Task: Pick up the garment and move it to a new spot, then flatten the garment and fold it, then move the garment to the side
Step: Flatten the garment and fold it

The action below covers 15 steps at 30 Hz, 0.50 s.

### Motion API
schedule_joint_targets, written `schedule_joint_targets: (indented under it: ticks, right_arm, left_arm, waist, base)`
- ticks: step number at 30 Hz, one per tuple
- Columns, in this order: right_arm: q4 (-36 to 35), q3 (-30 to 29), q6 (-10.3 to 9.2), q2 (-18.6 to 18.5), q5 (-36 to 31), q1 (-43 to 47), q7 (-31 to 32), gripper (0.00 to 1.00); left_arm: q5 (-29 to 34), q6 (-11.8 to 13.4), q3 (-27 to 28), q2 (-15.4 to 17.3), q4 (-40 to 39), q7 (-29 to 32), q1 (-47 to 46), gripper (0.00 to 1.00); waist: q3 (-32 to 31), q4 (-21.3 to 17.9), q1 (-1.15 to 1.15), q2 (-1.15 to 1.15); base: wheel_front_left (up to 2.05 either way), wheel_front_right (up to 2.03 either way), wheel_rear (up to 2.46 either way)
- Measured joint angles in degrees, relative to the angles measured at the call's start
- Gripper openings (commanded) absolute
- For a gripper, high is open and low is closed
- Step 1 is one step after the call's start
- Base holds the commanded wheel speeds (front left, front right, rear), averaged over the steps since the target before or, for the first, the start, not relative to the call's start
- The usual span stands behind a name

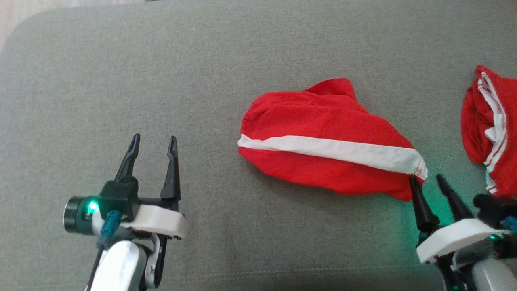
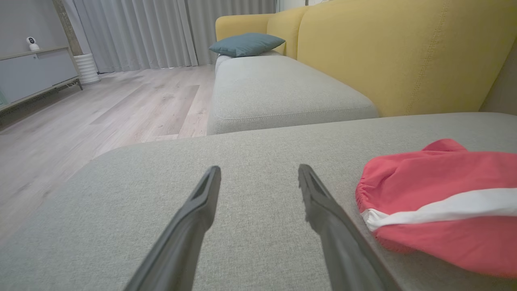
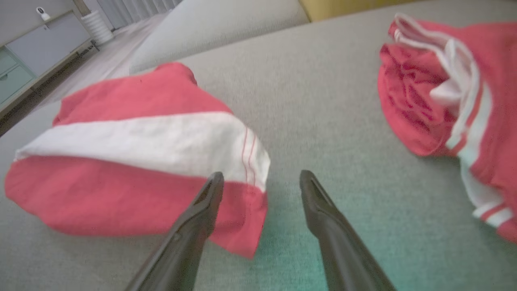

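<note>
The garment [image 1: 323, 133] is a bright red piece with a broad white band, lying folded over on the grey cushion [image 1: 202, 72] right of centre. Its gathered edge points left [image 2: 363, 194]. My right gripper [image 1: 426, 178] stands open at the garment's lower right corner [image 3: 242, 161]; its left finger lies over the red edge and its right finger over bare cushion, with nothing held. My left gripper [image 1: 155, 137] is open over bare cushion, well left of the garment [image 2: 440, 206], with nothing between its fingers [image 2: 258, 167].
A second red cloth with thin white stripes [image 1: 490, 129] lies bunched at the right edge [image 3: 444, 93]. A yellow sofa back [image 2: 404, 52], another grey seat with a teal pillow [image 2: 246, 43] and wooden floor [image 2: 101, 113] lie beyond the cushion's far edge.
</note>
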Motion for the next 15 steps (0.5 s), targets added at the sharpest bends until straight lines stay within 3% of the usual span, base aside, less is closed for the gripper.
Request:
schedule_joint_targets:
  ticks: [9, 15]
  right_arm:
    - [-11.13, -1.63, 0.0, 1.04, -3.68, 0.5, -2.79, 1.0]
    - [-18.18, -0.87, 0.0, 1.68, -5.9, 0.91, -1.42, 1.0]
  left_arm:
    - [-0.46, 0.54, 0.22, 0.31, 0.01, 0.0, 1.01, 1.0]
    - [-0.46, 0.86, 0.07, 1.03, -0.02, 0.1, 2.11, 1.0]
  waist:
    - [-1.75, -1.04, 0.0, 0.0]
    - [-3.37, -1.34, 0.0, 0.0]
  base:
    - [0.0, 0.0, 0.0]
    - [0.0, 0.0, 0.0]
